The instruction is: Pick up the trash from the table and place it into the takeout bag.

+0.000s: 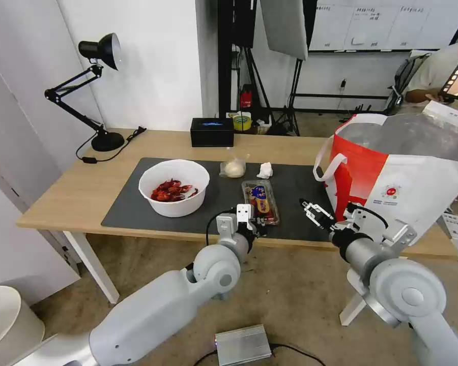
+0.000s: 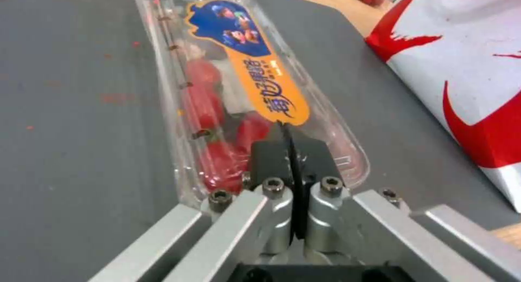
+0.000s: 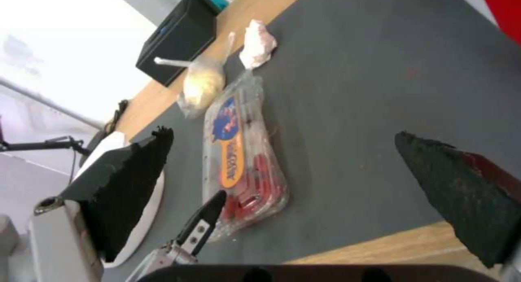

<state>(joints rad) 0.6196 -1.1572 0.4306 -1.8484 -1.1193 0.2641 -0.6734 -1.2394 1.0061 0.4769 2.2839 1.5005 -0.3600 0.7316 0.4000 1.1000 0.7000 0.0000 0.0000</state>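
Nearby, bowl [image 1: 174,187], tissue [image 1: 264,170], takeout bag [image 1: 392,173] around clamshell box [image 1: 261,201].

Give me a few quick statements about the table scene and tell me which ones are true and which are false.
1. The left tool is at the near end of the clamshell box. True.
2. The right tool holds the crumpled tissue. False: it is open and holds nothing; the tissue lies on the grey mat.
3. The white bowl contains red shells. True.
4. The takeout bag lies flat and closed. False: it stands open at the table's right end.
5. The small clear bag sits inside the bowl. False: it lies on the mat beside the tissue.
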